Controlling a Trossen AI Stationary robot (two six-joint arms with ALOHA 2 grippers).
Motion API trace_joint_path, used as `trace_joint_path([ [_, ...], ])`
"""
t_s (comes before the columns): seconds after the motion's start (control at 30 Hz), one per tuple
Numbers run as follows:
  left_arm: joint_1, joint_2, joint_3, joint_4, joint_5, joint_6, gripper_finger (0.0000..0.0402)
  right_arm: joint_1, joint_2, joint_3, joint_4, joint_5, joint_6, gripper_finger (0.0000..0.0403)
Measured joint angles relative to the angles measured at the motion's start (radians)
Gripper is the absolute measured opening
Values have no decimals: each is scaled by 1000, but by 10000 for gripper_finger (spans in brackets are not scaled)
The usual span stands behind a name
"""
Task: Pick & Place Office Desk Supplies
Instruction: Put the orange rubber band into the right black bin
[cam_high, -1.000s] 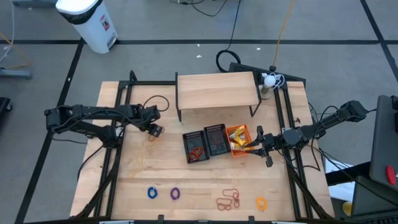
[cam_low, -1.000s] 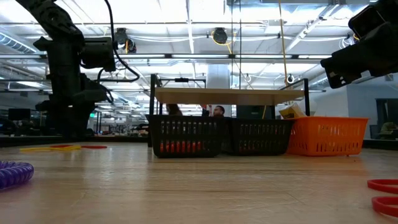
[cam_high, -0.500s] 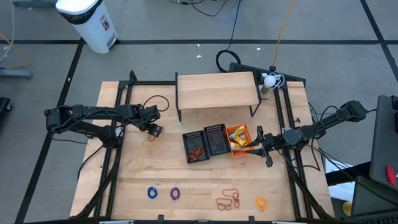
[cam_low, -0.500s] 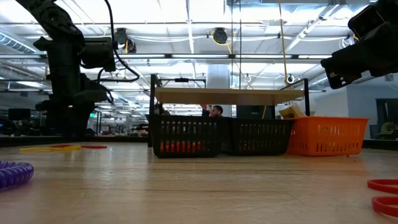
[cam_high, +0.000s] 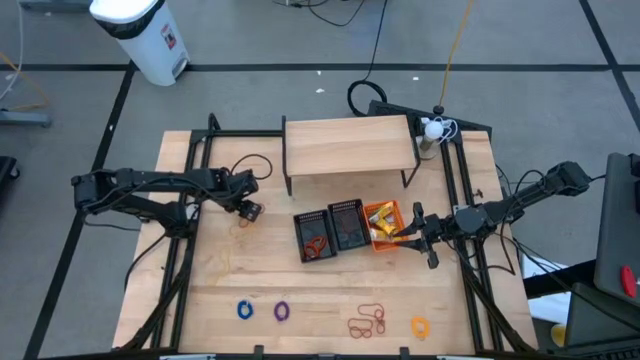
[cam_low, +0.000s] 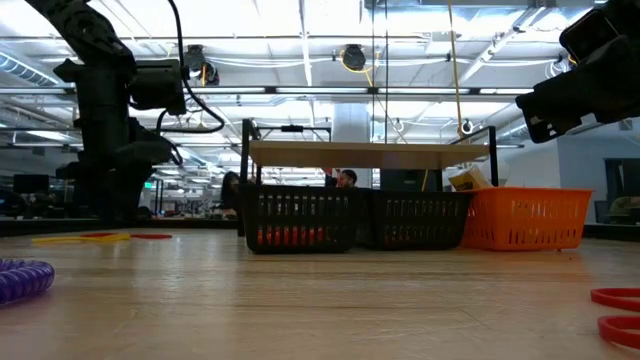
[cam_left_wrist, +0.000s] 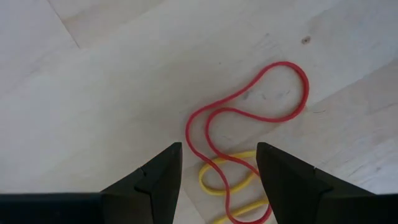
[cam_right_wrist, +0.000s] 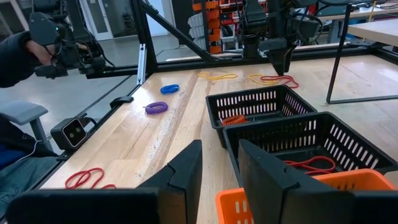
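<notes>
My left gripper (cam_left_wrist: 217, 163) points down, open, just above a thin red elastic loop (cam_left_wrist: 249, 112) that lies flat on the table over a yellow loop (cam_left_wrist: 227, 177); its fingers stand on either side of them without touching. In the high view this gripper (cam_high: 250, 210) is left of the baskets. My right gripper (cam_right_wrist: 221, 168) is level at the orange basket (cam_high: 383, 222), its fingers a narrow gap apart with nothing between them. Blue (cam_high: 245, 310), purple (cam_high: 281, 311) and yellow (cam_high: 420, 326) rings and red-orange loops (cam_high: 368, 320) lie near the front edge.
Two black baskets (cam_high: 313, 235) (cam_high: 347, 224) stand beside the orange one at mid-table, with red loops inside both of them. A wooden shelf (cam_high: 350, 145) stands behind them. A person's sleeve (cam_right_wrist: 18, 56) shows beyond the table's end.
</notes>
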Motion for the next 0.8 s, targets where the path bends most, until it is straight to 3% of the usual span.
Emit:
trace_joint_path([
  [0.67, -43, 0, 0, 0, 53, -102, 207, 0, 0, 0, 0, 0, 0, 93],
  [0.8, -48, 0, 0, 0, -1, -106, 207, 0, 0, 0, 0, 0, 0, 93],
])
